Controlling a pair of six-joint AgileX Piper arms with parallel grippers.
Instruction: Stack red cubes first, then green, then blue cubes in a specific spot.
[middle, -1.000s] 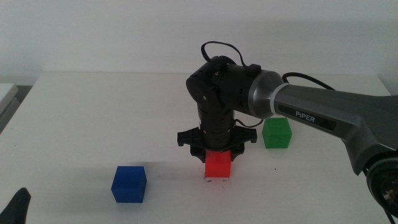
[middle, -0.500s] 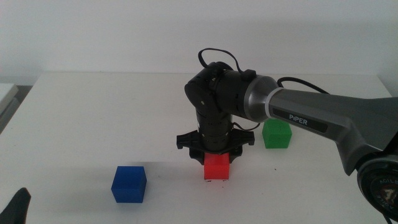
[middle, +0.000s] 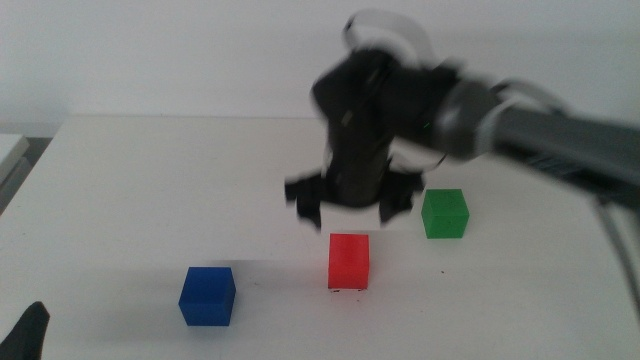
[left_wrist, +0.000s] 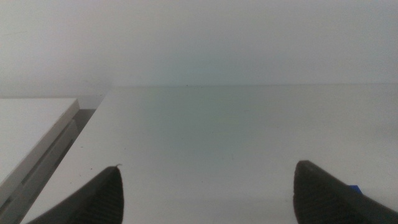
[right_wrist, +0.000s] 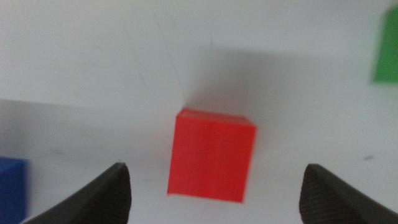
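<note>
The red cube stands free on the white table, and tiny dark marks show at its front base. My right gripper hovers just above it, blurred by motion, jaws open and empty. In the right wrist view the red cube lies between and below the open jaws of the right gripper. The green cube sits to the red cube's right and further back, and shows at the edge of the right wrist view. The blue cube sits to the left front, and a part of it shows in the right wrist view. My left gripper waits at the bottom left corner, jaws open.
The white table reaches back to a pale wall. A white slab lies off the table's left edge. A sliver of blue shows beside one jaw in the left wrist view.
My right gripper has let go of the red cube and risen above it. The red cube stays where it was set. The left arm has not moved.
</note>
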